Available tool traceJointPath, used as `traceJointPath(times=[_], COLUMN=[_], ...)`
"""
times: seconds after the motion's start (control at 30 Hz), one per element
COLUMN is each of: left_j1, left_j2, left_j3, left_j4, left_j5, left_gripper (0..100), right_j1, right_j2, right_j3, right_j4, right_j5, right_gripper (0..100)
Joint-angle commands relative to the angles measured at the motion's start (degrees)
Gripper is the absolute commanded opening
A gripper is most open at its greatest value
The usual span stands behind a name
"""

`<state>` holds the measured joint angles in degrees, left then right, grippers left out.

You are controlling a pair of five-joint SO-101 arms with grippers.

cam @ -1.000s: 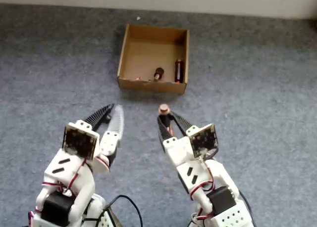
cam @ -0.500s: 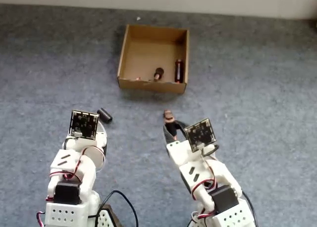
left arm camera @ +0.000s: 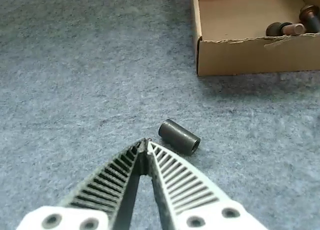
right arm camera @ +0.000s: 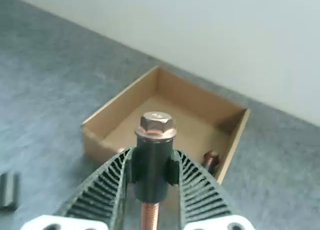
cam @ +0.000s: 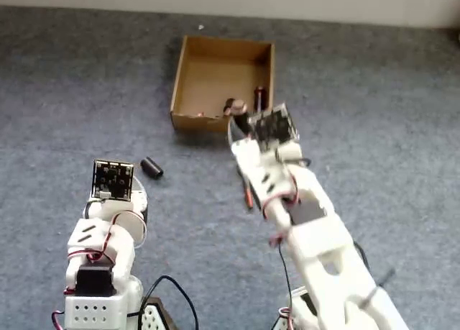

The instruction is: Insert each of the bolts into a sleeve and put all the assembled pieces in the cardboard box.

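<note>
Right now my right gripper [right arm camera: 152, 162] is clamped on a black cylindrical sleeve [right arm camera: 151, 177] with a copper-coloured hex bolt [right arm camera: 155, 126] through it. The flanged head stands clear of the ribbed jaws, and the threaded shank pokes out of the sleeve toward the wrist. Seen from the high view, this gripper hangs at the near wall of the cardboard box [cam: 188, 71]. My left gripper [left arm camera: 146, 146] is pinched together on nothing. A loose black sleeve [left arm camera: 179, 137] lies on its side on the grey carpet [cam: 359, 143] just beyond its tips, not touching them. Two assembled pieces [left arm camera: 287, 28] lie on the floor of the open-topped box.
</note>
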<state>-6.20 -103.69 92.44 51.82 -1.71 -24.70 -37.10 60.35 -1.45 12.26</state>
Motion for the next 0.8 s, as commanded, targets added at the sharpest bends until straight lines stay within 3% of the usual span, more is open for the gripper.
traceJointPath(times=[0.0,0.33,0.6,0.77], left_j1=[-0.7,-1.6,-4.5,-4.5], left_j2=[-0.6,-0.6,-0.6,-0.6], left_j3=[-0.7,-0.8,-0.4,-0.4], left_j4=[-0.1,-0.1,-2.8,-2.8], left_j5=[-0.8,-0.7,-0.4,-0.4], left_gripper=[1,1,1,1], right_j1=[2.4,3.4,3.7,3.7], right_j2=[12.5,42.4,42.0,41.5], right_j3=[-9.2,-23.9,-25.6,-25.6], right_j4=[-12.1,-27.7,-27.3,-27.2], right_j5=[0.4,0.5,0.4,0.4], right_gripper=[0.5,0.5,0.8,11.5])
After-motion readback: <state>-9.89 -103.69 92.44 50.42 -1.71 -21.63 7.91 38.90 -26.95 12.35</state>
